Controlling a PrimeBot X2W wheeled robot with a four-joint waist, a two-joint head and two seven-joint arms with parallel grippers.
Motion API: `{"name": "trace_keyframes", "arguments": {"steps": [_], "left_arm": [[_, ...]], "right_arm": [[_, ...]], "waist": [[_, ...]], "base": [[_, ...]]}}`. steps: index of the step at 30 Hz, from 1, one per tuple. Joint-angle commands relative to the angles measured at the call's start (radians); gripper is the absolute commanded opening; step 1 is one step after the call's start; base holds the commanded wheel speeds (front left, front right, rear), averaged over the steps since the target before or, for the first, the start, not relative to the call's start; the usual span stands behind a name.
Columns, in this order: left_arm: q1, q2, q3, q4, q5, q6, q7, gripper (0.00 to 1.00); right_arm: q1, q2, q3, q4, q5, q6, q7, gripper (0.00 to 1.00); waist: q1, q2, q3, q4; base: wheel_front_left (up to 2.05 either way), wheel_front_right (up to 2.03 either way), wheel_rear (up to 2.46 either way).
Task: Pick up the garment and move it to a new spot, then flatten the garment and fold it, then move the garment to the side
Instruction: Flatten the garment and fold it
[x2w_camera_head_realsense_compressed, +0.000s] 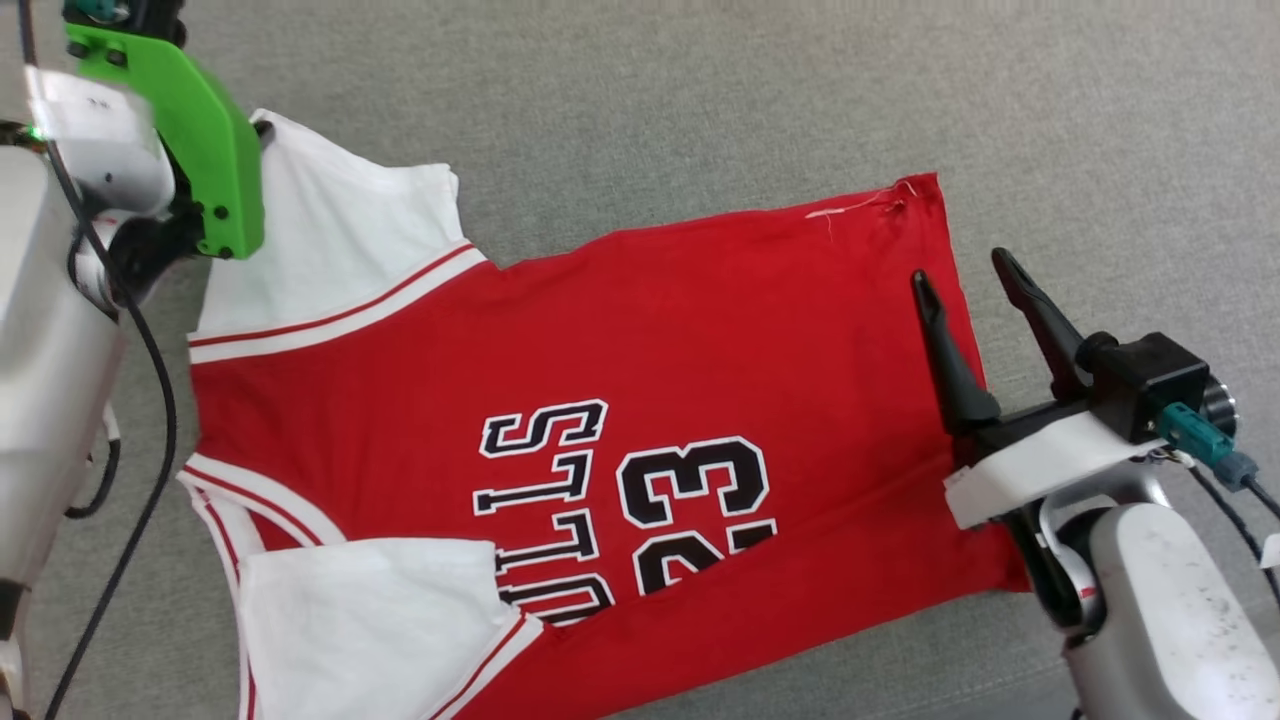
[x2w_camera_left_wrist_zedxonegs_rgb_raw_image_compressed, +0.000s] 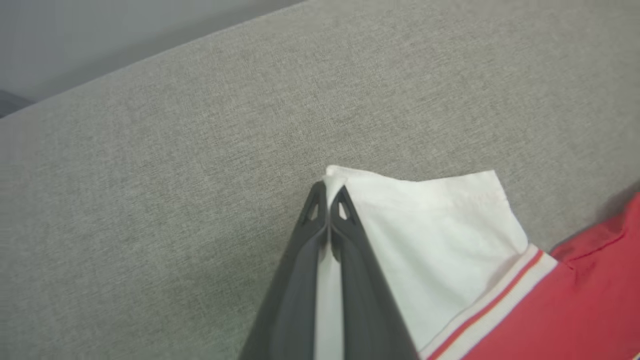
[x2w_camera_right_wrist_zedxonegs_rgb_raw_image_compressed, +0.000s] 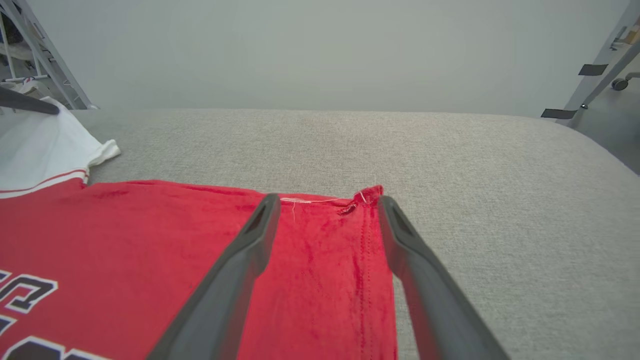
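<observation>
The garment (x2w_camera_head_realsense_compressed: 620, 330) is a red jersey with white sleeves and a black "BULLS 23" print, lying on the grey cushion with its near side and near sleeve folded over the body. My left gripper (x2w_camera_left_wrist_zedxonegs_rgb_raw_image_compressed: 327, 192) is shut on the corner of the far white sleeve (x2w_camera_left_wrist_zedxonegs_rgb_raw_image_compressed: 435, 235), white cloth showing between its fingers. In the head view a green bracket (x2w_camera_head_realsense_compressed: 190, 130) covers that gripper at the upper left. My right gripper (x2w_camera_head_realsense_compressed: 965, 275) stands open above the garment's hem, near its far right corner (x2w_camera_right_wrist_zedxonegs_rgb_raw_image_compressed: 367, 195). Nothing sits between its fingers (x2w_camera_right_wrist_zedxonegs_rgb_raw_image_compressed: 250, 260); the red hem lies below them.
The grey fabric surface (x2w_camera_head_realsense_compressed: 700, 90) stretches far beyond the garment, with bare room at the top and right. A metal frame (x2w_camera_right_wrist_zedxonegs_rgb_raw_image_compressed: 35, 55) stands off its far left edge, and a floor with a caster wheel (x2w_camera_right_wrist_zedxonegs_rgb_raw_image_compressed: 622, 82) shows past the right edge.
</observation>
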Motion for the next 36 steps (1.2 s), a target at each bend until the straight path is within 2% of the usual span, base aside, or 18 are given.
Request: {"name": "trace_keyframes", "arguments": {"steps": [1,5,11,16,20,26,36], "left_arm": [[0.026,-0.002,-0.002,-0.019,-0.019,-0.002,-0.021,0.0],[0.071,-0.01,0.01,-0.1,-0.048,-0.002,-0.08,0.0],[0.161,0.003,-0.01,-0.251,-0.043,0.015,-0.1,0.0],[0.256,0.026,0.006,-0.398,-0.058,0.057,-0.135,0.0],[0.308,0.043,0.013,-0.51,-0.06,0.091,-0.149,0.0],[0.34,0.061,0.019,-0.628,-0.043,0.132,-0.16,0.0],[0.344,0.06,0.007,-0.698,-0.026,0.146,-0.163,0.0]], "right_arm": [[0.01,-0.024,-0.002,-0.012,-0.005,-0.001,0.031,1.0],[0.016,-0.099,-0.002,-0.039,0.017,-0.001,0.177,1.0],[-0.011,-0.226,-0.002,-0.08,0.105,-0.001,0.482,1.0],[-0.089,-0.316,0.016,-0.089,0.173,-0.001,0.716,1.0],[-0.174,-0.365,0.035,-0.039,0.185,-0.001,0.818,1.0],[-0.273,-0.384,0.055,0.096,0.175,-0.001,0.88,1.0],[-0.35,-0.373,0.101,0.297,0.174,-0.001,0.843,1.0]], "waist": [[-0.0001,0.012,-0.055,0.042],[-0.0001,0.012,-0.1,0.081],[-0.0001,0.012,-0.14,0.144],[-0.0001,0.012,-0.121,0.185],[-0.0001,0.012,-0.095,0.216],[-0.0001,0.012,-0.059,0.254],[-0.0001,0.012,-0.018,0.296]], "base": [[0.0,0.0,0.0],[0.0,0.0,0.0],[0.0,0.0,0.0],[0.0,0.0,0.0],[0.0,0.0,0.0],[0.0,0.0,0.0],[0.0,0.0,0.0]]}}
